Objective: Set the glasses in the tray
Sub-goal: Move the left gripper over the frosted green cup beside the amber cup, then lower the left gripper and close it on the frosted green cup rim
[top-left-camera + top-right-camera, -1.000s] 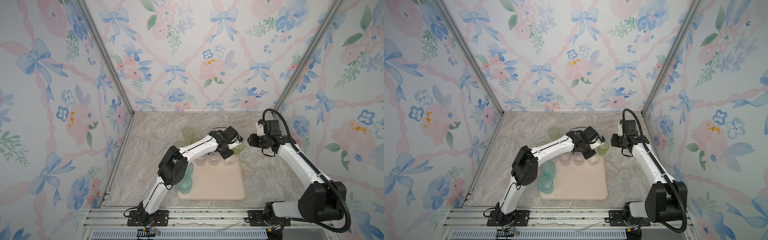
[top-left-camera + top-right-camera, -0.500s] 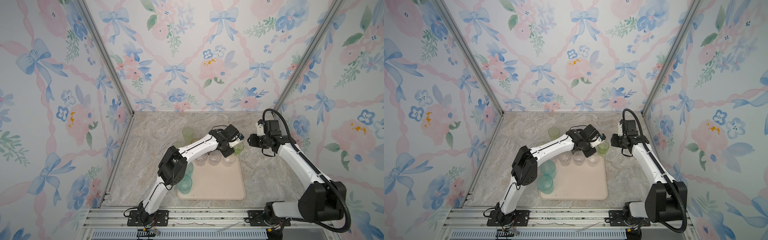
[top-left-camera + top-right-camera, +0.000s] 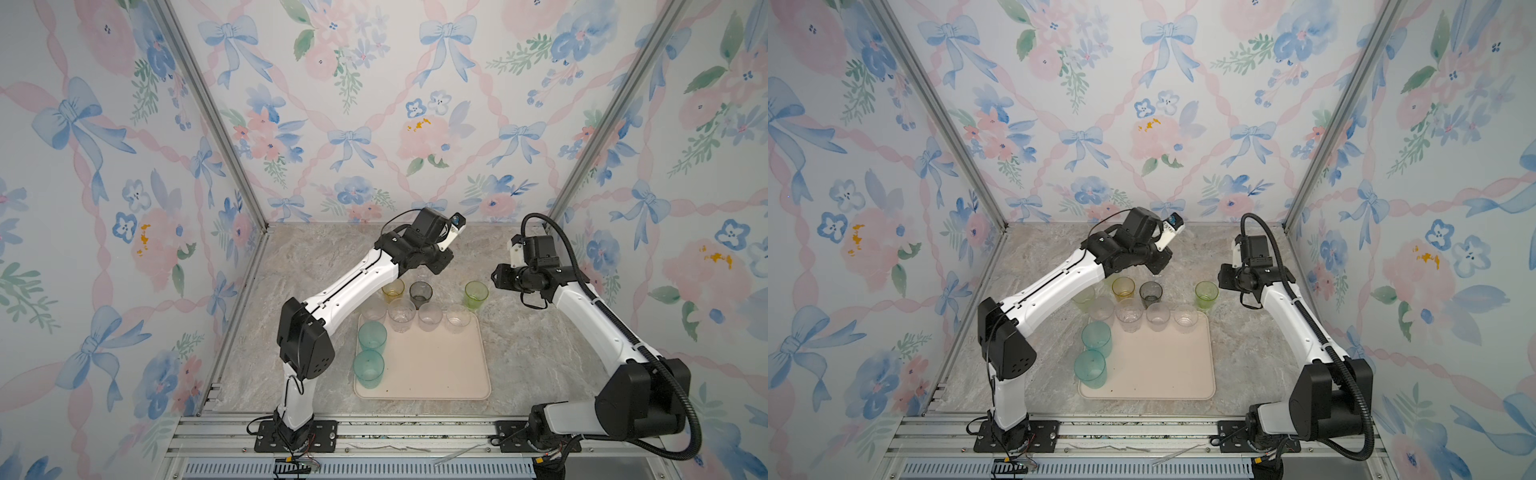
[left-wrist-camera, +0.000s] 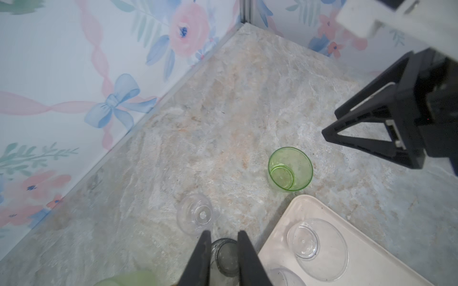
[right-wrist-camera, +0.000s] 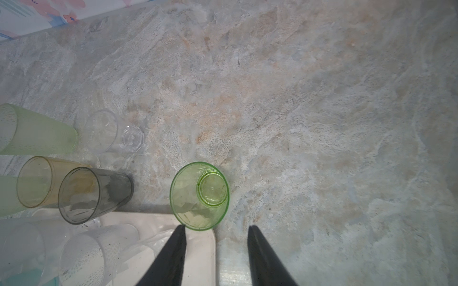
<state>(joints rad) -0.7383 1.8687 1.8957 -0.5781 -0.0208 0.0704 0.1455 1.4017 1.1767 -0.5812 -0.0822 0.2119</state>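
Left gripper, jaws now slightly apart and empty, has withdrawn toward 10 o'clock from the green glass and hangs above the smoky grey glass. That green glass stands on the table, just beside the tray at its 1 o'clock corner, not yet in. Right gripper, jaws apart and empty, faces it; the pickup likely falls to this arm.

Left end effector withdrawn from beside the bright green glass, now well apart from it and positioned over the grey glass. Left arm swung toward the back wall. Amber glass and grey glass, covered by the arm before, now exposed in both top views. Rear pale green glass, unobstructed before, now largely covered by the arm.
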